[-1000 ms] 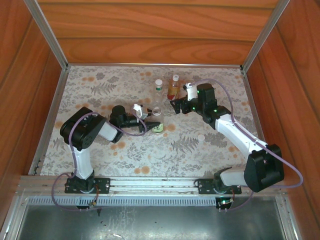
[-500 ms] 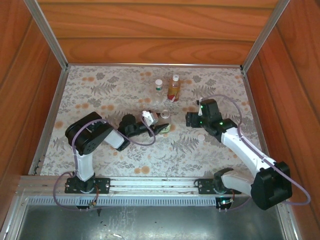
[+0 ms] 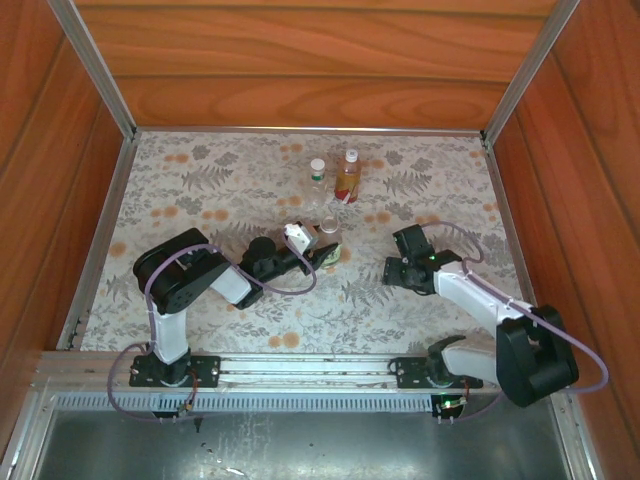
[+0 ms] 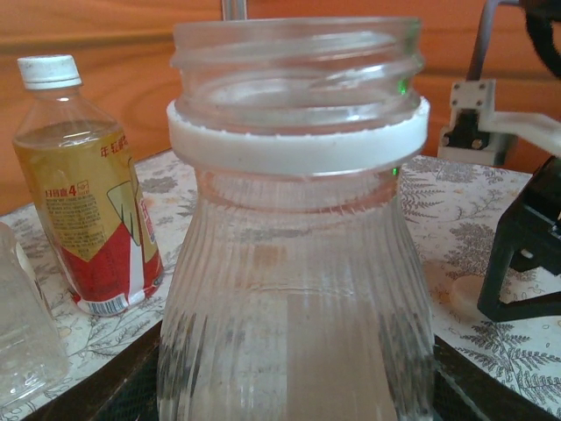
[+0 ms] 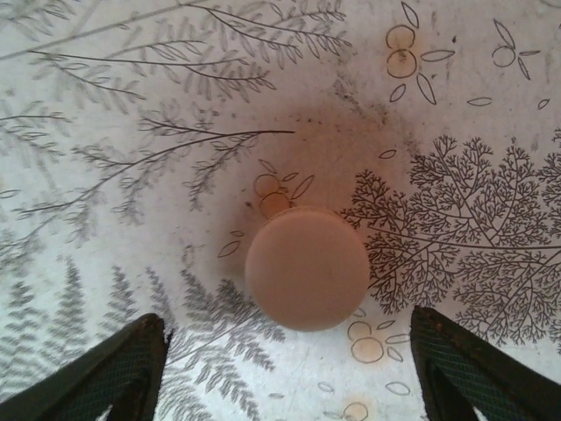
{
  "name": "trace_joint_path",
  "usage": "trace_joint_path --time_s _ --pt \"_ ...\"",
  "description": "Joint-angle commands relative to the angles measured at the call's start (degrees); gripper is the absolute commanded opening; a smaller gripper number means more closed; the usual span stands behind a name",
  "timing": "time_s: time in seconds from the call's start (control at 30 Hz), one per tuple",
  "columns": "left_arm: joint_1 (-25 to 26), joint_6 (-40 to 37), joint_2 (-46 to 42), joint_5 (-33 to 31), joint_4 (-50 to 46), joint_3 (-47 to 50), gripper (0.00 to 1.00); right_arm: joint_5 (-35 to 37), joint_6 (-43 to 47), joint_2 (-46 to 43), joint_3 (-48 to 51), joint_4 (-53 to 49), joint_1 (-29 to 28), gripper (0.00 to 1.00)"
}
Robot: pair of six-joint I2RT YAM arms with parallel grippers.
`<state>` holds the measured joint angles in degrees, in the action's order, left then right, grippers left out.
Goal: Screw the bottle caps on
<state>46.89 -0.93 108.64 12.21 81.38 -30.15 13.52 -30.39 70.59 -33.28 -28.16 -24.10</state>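
In the left wrist view a clear ribbed bottle (image 4: pixel 294 263) with an open threaded neck and a white collar ring stands upright. My left gripper (image 3: pixel 322 252) is shut on its lower body. From above, this bottle (image 3: pixel 328 233) stands mid-mat. A white bottle cap (image 5: pixel 307 267) lies flat on the mat, with my right gripper (image 5: pixel 289 377) open above it and a dark fingertip (image 5: pixel 123 368) on each side, apart from the cap. The same cap (image 4: pixel 469 294) lies under the right gripper (image 4: pixel 526 246). The amber bottle (image 4: pixel 83 219) carries a white cap (image 4: pixel 49 70).
Two capped bottles stand at the back of the floral mat: a green-labelled one (image 3: pixel 317 178) and the amber one (image 3: pixel 347 172). Part of a clear bottle (image 4: pixel 22 333) shows at the left edge. Wooden walls and metal rails (image 3: pixel 100 230) enclose the mat.
My right arm pulled back from the two back bottles and came down over the loose cap, its jaws narrowing. The left gripper shifted the open bottle slightly right.
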Motion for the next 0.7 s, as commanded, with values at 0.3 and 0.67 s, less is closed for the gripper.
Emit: trace_joint_path --time_s 0.3,0.67 --pt "0.3 0.8 -0.3 0.9 -3.7 0.7 0.53 2.2 -0.8 6.4 -1.3 4.9 2.7 0.64" --pt "0.3 1.1 0.3 2.2 -4.7 -0.1 0.53 0.2 0.7 8.2 -1.4 7.1 4.1 0.51"
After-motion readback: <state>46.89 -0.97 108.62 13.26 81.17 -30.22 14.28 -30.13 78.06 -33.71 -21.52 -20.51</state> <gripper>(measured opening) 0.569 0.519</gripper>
